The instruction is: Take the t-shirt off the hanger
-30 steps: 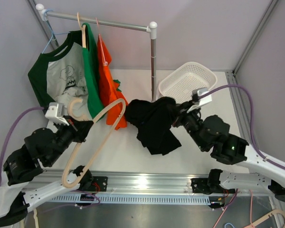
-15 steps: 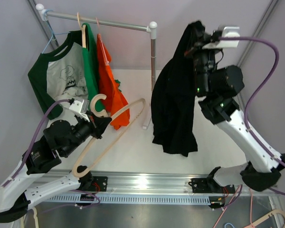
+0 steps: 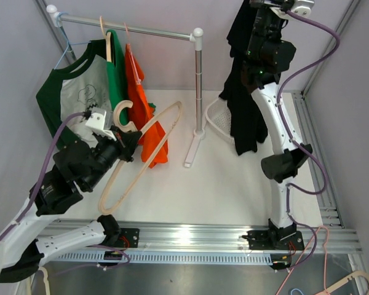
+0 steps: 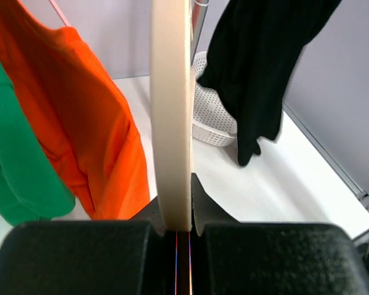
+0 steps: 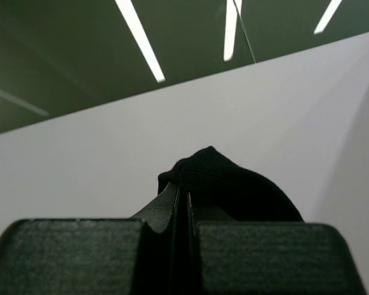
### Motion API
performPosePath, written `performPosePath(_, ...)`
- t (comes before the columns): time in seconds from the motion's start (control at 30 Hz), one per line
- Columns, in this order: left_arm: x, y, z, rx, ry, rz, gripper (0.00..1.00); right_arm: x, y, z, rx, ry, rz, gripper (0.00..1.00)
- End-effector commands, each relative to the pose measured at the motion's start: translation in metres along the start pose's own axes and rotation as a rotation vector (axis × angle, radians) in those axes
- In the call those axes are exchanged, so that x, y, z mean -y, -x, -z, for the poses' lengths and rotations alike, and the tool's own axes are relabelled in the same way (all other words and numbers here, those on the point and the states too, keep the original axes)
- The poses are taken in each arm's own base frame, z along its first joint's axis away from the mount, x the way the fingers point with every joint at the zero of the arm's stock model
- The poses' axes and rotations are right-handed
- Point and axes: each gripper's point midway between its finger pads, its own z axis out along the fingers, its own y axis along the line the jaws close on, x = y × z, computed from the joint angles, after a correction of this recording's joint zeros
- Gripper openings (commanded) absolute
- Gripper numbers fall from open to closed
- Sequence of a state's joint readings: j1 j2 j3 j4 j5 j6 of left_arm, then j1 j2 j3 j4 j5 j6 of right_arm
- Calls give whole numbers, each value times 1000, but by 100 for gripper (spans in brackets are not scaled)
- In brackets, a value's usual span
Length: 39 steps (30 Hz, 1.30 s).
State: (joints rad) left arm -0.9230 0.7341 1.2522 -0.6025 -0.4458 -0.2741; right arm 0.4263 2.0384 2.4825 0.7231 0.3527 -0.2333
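White tabletop (image 3: 234, 184) fills the overhead view, grey walls around it and a clothes rail (image 3: 129, 27) across the upper left. The main job looks done to me. The hanger (image 3: 141, 153) is bare, slanting at centre left of the frame, and the black t-shirt (image 3: 243, 117) is well apart from it at upper right. My right arm stands stretched almost straight up, with the right gripper (image 3: 258, 12) at the top edge. The shirt hangs from it in a long fold, over the white basket (image 3: 212, 120). My left arm is bent low at lower left, and the left gripper (image 3: 126, 147) grips the hanger just below its hook. What is left, I judge, is putting the shirt down, likely into that basket.

On the left wrist camera the jaws are clamped on the cream hanger (image 4: 170, 110), which runs straight up the middle of the frame. An orange garment (image 4: 86, 123) hangs at left. The shirt (image 4: 258, 67) is at upper right, with the basket (image 4: 209, 120) behind it.

On the right wrist camera the fingers point up at the ceiling, pinched closed on a bunch of black cloth (image 5: 234, 184).
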Motion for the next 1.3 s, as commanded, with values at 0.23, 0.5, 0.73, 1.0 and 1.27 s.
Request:
performPosePath(0.23,-14,-2,-48,-4,60,90,1,46,50,-24,217,44,-299,0)
performPosePath(0.5,-20,4,-73,-24,91,124,1,92,-113,64,-229,-134,-192,0)
performPosePath(0.73,-27,52,-89,48,140,108,1,170,-230,250,-939,-456,22,0)
performPosePath(1.0,-24,90,-113,90,138,45,1,204,-244,353,-1547,-465,369,99)
performPosePath(1.27,-24,117,-141,127,142,0,1,160,-160,292,-1300,-300,121,99)
